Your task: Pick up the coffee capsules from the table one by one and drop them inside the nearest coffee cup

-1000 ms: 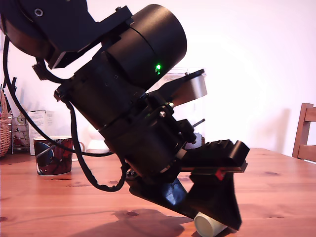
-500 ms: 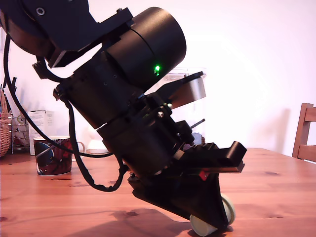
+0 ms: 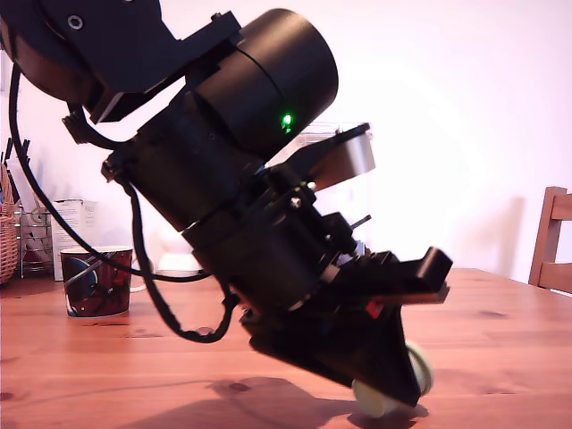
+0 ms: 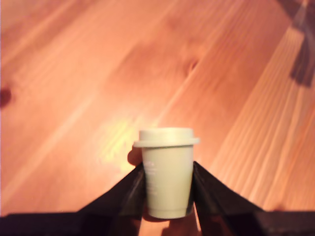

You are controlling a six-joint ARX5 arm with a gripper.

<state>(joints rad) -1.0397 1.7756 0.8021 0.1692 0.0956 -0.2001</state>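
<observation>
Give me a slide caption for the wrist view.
Gripper jaws closed on a pale green capsule above the wooden table.

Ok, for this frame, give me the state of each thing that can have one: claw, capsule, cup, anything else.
claw: shut on the coffee capsule, tilted low over the table.
coffee capsule: gripped by its sides between the fingers, flanged rim pointing away from the wrist.
coffee cup: upright on the table at the exterior view's left, apart from the arm; contents not visible.
table: bare wood around the claw.
clear canister: upright behind the arm, mostly hidden.
</observation>
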